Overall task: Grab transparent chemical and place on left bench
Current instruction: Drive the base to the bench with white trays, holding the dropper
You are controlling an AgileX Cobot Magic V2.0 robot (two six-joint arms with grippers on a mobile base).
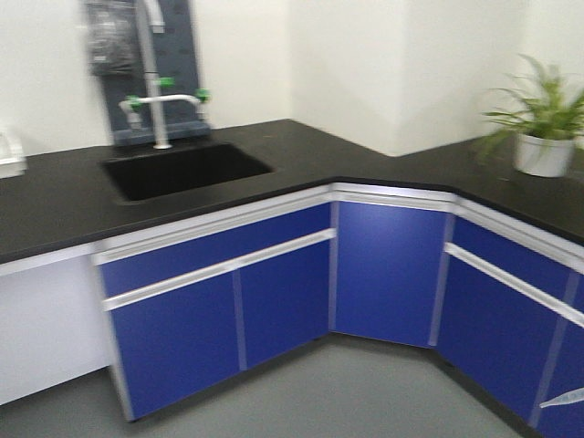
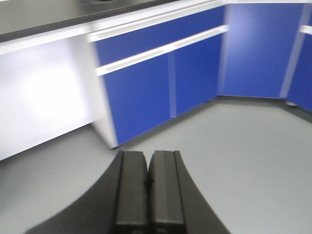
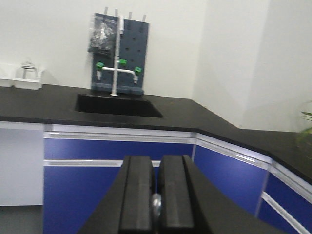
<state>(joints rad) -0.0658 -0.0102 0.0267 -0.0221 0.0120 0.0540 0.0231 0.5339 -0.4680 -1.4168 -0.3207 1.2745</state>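
Both my claws are pressed together: left claw [image 2: 147, 161] pad to pad, right claw [image 3: 156, 165] pinching the pipette [image 3: 155, 204]; bench [image 3: 48, 105] at twelve o'clock.

A: Starting with the left hand [image 2: 147, 158]?

B: Yes. Pressing its two dark fingers [image 2: 130, 190] flat against each other, leaving no gap between them. Pointing forward and tilting somewhat downward, lying level across the wrist.

A: And turning to the right hand [image 3: 157, 163]?

B: Aiming roughly straight ahead, sitting upright in its own wrist view. Holding its fingers [image 3: 136, 195] nearly together, leaving only a thin slit. Pinching the transparent chemical [image 3: 156, 207] low in that slit, showing just a small rounded bit between the two inner faces.
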